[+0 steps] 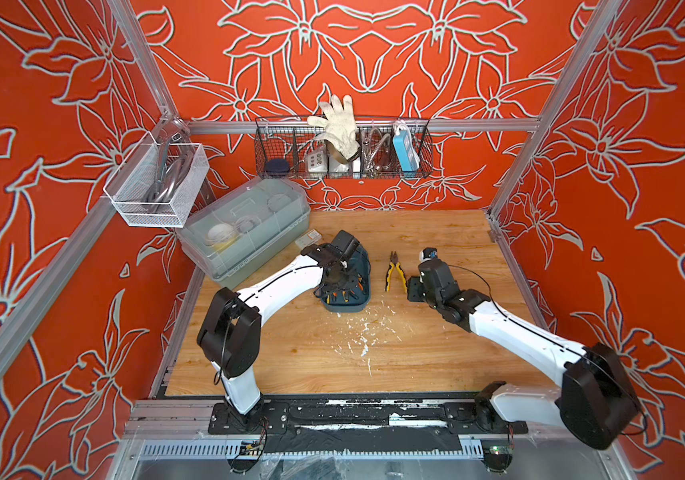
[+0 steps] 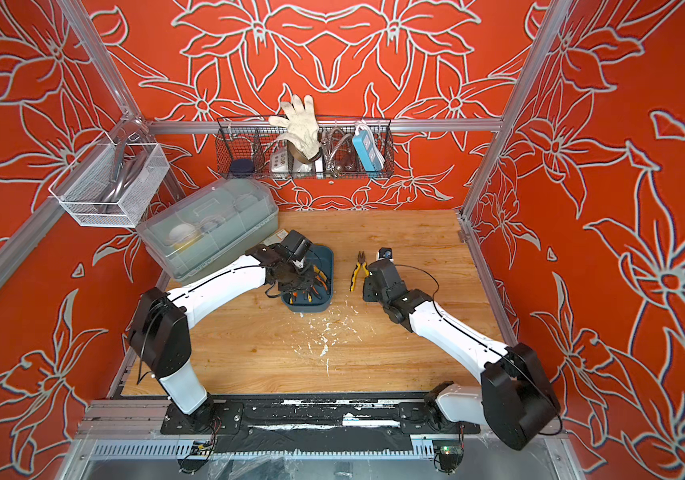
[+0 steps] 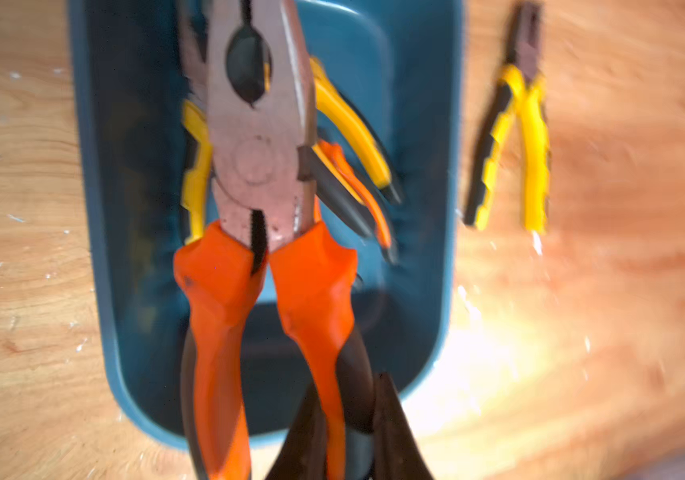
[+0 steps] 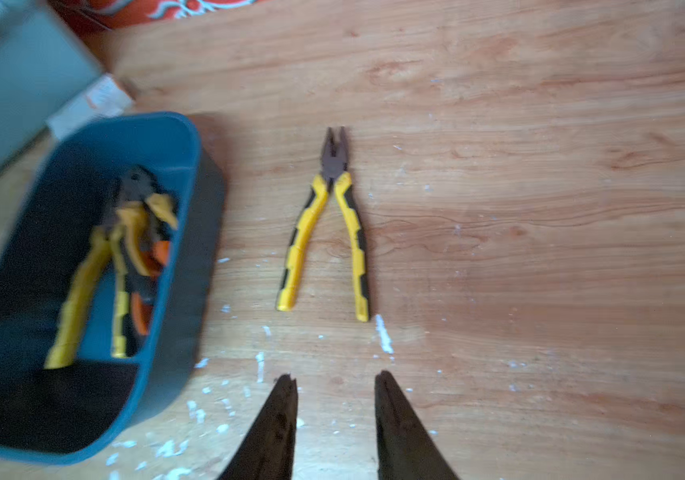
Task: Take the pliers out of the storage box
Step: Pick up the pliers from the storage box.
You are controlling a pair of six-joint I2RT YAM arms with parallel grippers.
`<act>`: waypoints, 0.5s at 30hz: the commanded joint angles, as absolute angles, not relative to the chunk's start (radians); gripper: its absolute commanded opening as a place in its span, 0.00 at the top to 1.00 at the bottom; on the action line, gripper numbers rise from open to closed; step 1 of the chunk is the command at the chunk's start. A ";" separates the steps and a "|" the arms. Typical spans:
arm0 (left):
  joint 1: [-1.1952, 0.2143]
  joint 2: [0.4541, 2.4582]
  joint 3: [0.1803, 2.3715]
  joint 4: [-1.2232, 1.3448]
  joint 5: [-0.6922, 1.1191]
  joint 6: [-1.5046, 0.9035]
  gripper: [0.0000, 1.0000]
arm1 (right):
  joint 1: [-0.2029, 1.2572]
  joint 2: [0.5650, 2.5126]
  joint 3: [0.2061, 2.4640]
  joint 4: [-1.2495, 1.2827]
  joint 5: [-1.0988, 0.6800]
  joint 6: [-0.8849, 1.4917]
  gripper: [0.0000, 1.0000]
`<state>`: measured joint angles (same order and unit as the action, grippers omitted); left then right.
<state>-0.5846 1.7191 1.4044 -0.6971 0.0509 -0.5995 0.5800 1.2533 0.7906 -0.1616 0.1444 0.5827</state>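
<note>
The surface (image 1: 436, 232) is a light brown wood board. A small blue box (image 1: 342, 306) sits on it near the middle. Just beside the box, not touching it, a pair of yellow pliers (image 1: 395, 272) lies flat with its handles spread and its nose pointing to the back wall. A big grey tub with a lid (image 1: 249, 224) stands in a back corner. A little white card (image 1: 309, 237) lies between tub and box. White specks (image 1: 363, 340) dot the wood in front of the box.

1. A lab-built booth: aluminium frame rails (image 1: 482, 124) carry red floral wall panels (image 1: 374, 54).
2. Workshop dressing: a wire basket (image 1: 276, 141) holds a work glove (image 1: 338, 124) and power strip (image 1: 405, 153); the wooden tabletop (image 1: 415, 357) is flecked white.
</note>
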 commanded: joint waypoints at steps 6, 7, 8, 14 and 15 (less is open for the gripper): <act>-0.642 1.610 1.326 -0.650 0.175 -0.465 1.00 | 0.570 1.305 0.802 0.025 -0.290 0.840 0.62; -0.654 1.608 1.320 -0.645 0.175 -0.460 1.00 | 0.569 1.320 0.813 0.041 -0.317 0.857 0.61; -0.663 1.608 1.315 -0.641 0.175 -0.458 1.00 | 0.569 1.335 0.826 0.046 -0.341 0.869 0.61; -0.689 1.593 1.285 -0.598 0.198 -0.465 1.00 | 0.569 1.424 0.867 0.092 -0.416 0.916 0.52; -0.691 1.591 1.279 -0.591 0.203 -0.469 1.00 | 0.570 1.435 0.872 0.095 -0.427 0.919 0.52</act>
